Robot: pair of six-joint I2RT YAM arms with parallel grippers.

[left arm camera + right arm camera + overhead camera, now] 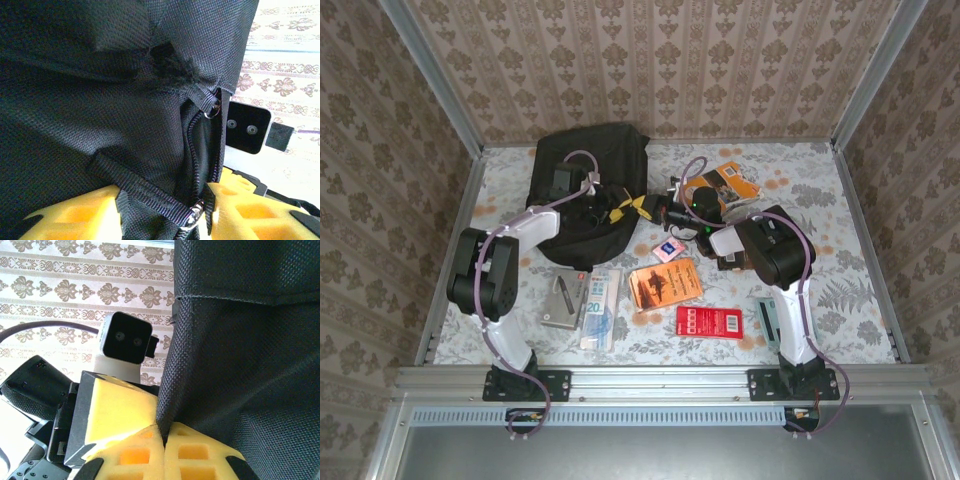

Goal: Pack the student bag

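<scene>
The right gripper (164, 432) is clenching a folded edge of the student bag (610, 150) between its closed yellow fingers (200, 455), the black fabric rising up and to the right of the jaws. The left gripper (162, 202) is straddling the bag's zipper (192, 150) and a webbing strap (140, 192). Its fingers are standing apart with cloth bunched between them, and it is impossible to tell whether they are squeezing it. The bag is lying at the far left of the table (840, 200), with both claws meeting at its right-hand side.
</scene>
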